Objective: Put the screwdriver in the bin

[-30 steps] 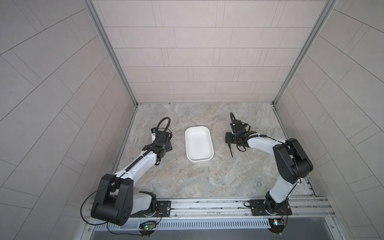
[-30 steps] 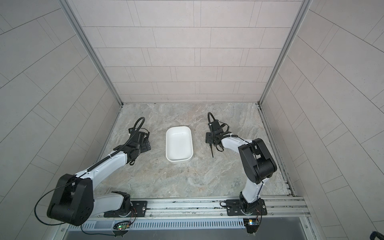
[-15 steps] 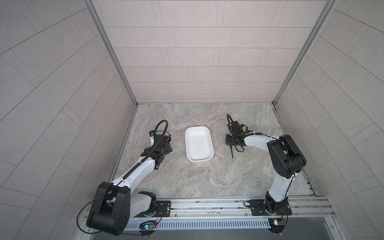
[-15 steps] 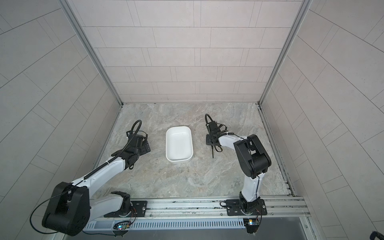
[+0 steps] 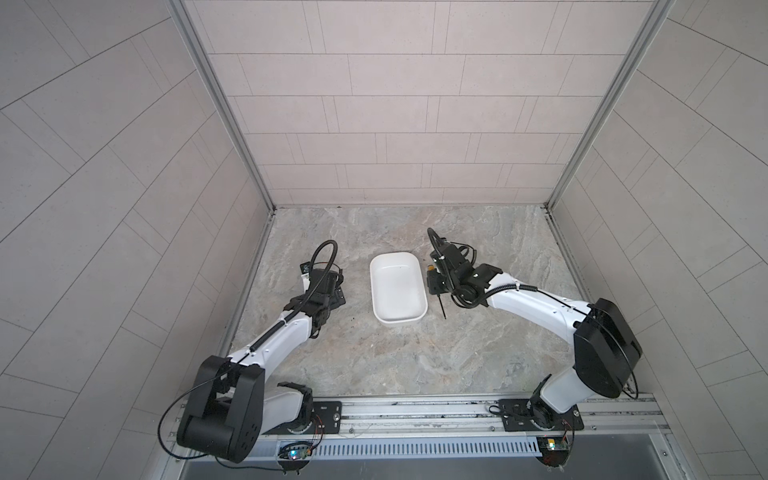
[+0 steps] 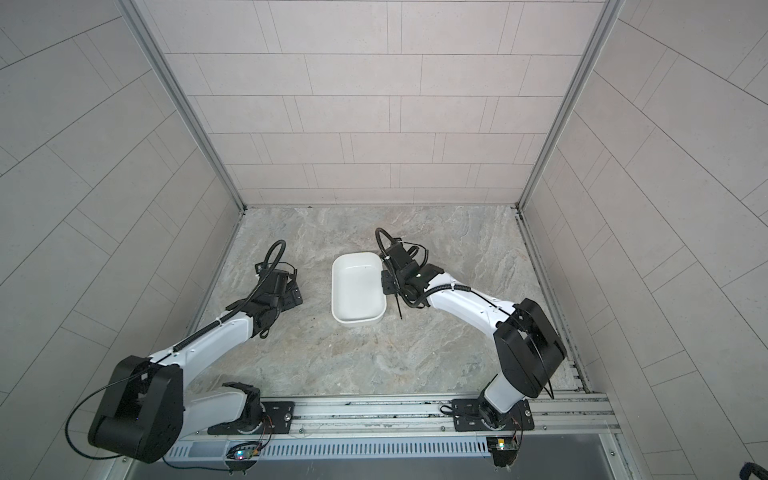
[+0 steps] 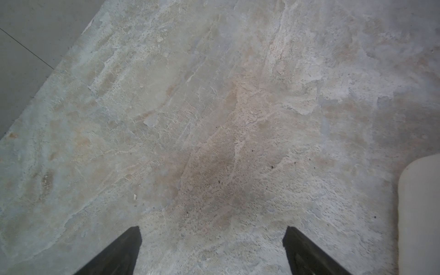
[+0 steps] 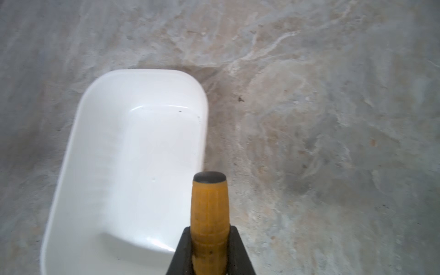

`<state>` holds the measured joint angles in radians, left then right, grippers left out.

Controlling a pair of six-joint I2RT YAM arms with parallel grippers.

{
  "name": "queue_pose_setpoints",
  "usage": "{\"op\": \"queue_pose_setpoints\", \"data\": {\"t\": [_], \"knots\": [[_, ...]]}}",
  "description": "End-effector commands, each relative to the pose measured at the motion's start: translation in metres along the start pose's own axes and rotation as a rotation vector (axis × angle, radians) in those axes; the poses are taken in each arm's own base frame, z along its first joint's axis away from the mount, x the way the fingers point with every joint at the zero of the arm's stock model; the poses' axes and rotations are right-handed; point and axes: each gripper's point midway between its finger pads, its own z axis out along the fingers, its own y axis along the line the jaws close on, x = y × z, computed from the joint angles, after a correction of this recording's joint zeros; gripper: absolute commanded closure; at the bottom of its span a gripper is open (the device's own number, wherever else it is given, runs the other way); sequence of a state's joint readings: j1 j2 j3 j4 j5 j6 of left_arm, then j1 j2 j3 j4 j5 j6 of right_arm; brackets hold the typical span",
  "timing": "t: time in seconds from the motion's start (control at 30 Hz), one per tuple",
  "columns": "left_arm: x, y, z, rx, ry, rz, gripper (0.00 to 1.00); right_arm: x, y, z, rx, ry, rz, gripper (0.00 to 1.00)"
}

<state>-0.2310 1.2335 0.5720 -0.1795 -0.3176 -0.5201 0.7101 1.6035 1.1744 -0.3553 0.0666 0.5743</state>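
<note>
Right wrist view: my right end effector (image 8: pixel 209 229) is pressed together on the small slim screwdriver (image 8: pixel 209 202) with a yellow-orange handle. One black finger sits on each side of the handle, and its dark butt cap points ahead, overlapping a wall of the shallow white rectangular plastic bin (image 8: pixel 133 147), which holds nothing. In both top views the screwdriver (image 5: pixel 441 305) lies just right of the frame's centre, beside the bin's (image 5: pixel 397 291) right-hand long wall and outside it. Its thin black shaft points toward the bottom of the frame. I cannot tell whether the tip is clear of the marbled grey surface (image 5: pixel 415 365). I judge the tool light, stiff and not fragile. The round hard handle looks faintly ribbed but could still twist or roll between flat fingers, so the handle, where I have it, is the right place to hold. It is the thick, heavier end, so the shaft should lever little. The shaft is what could snag the bin's rim. The tool looks shorter than the bin's long side, so it should fit laid lengthwise. My left end effector (image 7: pixel 212 229) is spread and holds nothing. It hangs over bare surface with the bin (image 7: pixel 421 214) only at the edge of its view.
</note>
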Motion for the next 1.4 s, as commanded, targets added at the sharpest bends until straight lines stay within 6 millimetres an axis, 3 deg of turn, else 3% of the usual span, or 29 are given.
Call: {"op": "queue_pose_setpoints", "data": {"t": [0.0,0.3,0.43,0.63,0.83,0.9,0.97,1.07,1.13,1.23,1.3,1.37], "knots": [[-0.008,0.002,-0.003,-0.020,-0.008,-0.017,0.00,-0.005,0.021,0.011,-0.022,0.013,0.012,1.00],[-0.008,0.005,-0.002,-0.033,-0.018,-0.024,0.00,0.007,0.054,0.064,-0.087,0.156,0.008,1.00],[-0.008,0.005,-0.002,-0.032,-0.017,-0.023,0.00,0.006,0.059,0.077,-0.075,0.195,-0.019,0.91],[-0.009,0.005,-0.002,-0.035,-0.017,-0.023,0.00,-0.012,0.061,0.069,-0.087,0.189,-0.026,0.62],[-0.015,0.006,-0.005,-0.057,-0.013,-0.017,0.00,-0.035,0.036,0.040,-0.062,0.132,-0.025,0.51],[-0.023,0.003,-0.007,-0.057,-0.020,-0.024,0.00,-0.046,0.017,0.026,-0.026,0.093,-0.029,0.50],[-0.038,-0.006,-0.011,-0.030,-0.039,-0.030,0.00,-0.057,-0.015,0.008,0.054,0.035,-0.029,0.48],[-0.068,-0.019,-0.018,-0.002,-0.093,0.004,0.00,-0.076,-0.085,-0.030,0.255,-0.083,-0.015,0.41],[-0.092,-0.020,-0.022,-0.038,-0.164,0.032,0.00,-0.082,-0.146,-0.057,0.456,-0.176,0.015,0.36],[-0.121,-0.011,-0.023,-0.146,-0.270,0.099,0.00,-0.072,-0.218,-0.086,0.691,-0.270,0.036,0.32],[-0.128,-0.009,-0.019,-0.202,-0.302,0.203,0.00,-0.060,-0.247,-0.092,0.792,-0.322,-0.004,0.32],[-0.134,-0.001,-0.012,-0.286,-0.369,0.249,0.00,-0.048,-0.259,-0.087,0.834,-0.363,-0.089,0.31]]}}
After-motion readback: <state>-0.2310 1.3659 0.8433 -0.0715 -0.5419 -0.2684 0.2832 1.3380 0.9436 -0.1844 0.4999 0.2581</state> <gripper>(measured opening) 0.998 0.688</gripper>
